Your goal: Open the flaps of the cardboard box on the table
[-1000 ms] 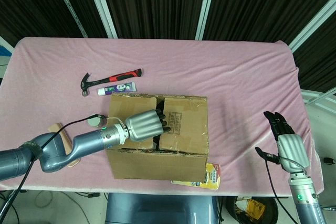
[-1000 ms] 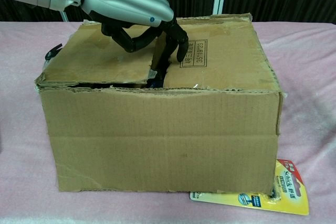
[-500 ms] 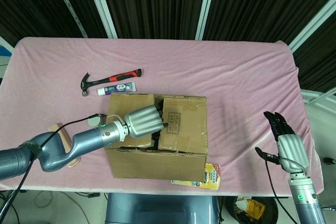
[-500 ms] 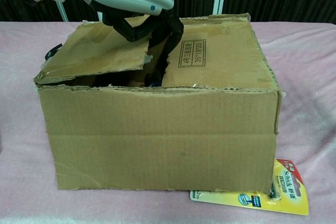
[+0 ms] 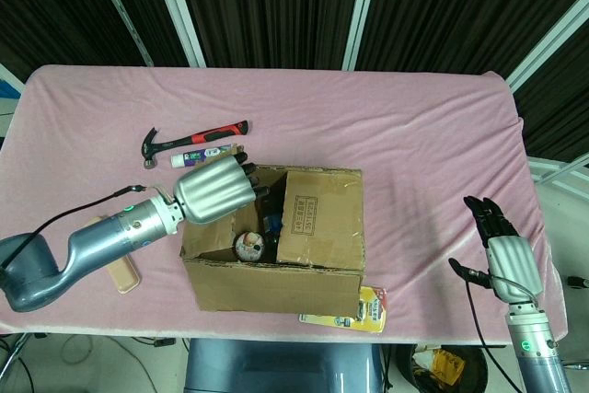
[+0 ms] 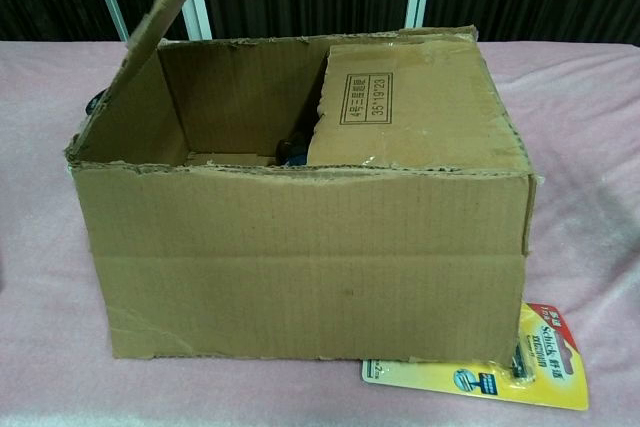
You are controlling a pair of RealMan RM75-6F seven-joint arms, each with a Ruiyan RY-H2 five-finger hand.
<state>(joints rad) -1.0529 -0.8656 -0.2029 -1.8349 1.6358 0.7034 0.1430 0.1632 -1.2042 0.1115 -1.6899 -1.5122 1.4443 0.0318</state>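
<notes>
The cardboard box [image 5: 317,275] [image 6: 300,267] stands in the middle of the pink table. Its left flap [image 6: 150,47] is raised steeply, leaning in to the right. My left hand [image 5: 214,192] is at that flap's top edge, its dark fingers [image 5: 245,168] curled over it. The right flap [image 5: 322,216] [image 6: 405,102], with a printed label, still lies flat over the box. Through the open left half I see a round object [image 5: 247,244] inside. My right hand [image 5: 502,248] hangs open over the table's near right corner, far from the box.
A red-and-black hammer [image 5: 195,140] and a purple-white tube [image 5: 205,157] lie just behind the box. A yellow blister pack [image 5: 370,310] [image 6: 480,375] pokes out under the box's front right corner. A tan object [image 5: 121,271] lies under my left forearm.
My left hand has pulled the left flap up from nearly flat to steeply raised, moving left and back. The box's inside now shows. The right hand has not moved.
</notes>
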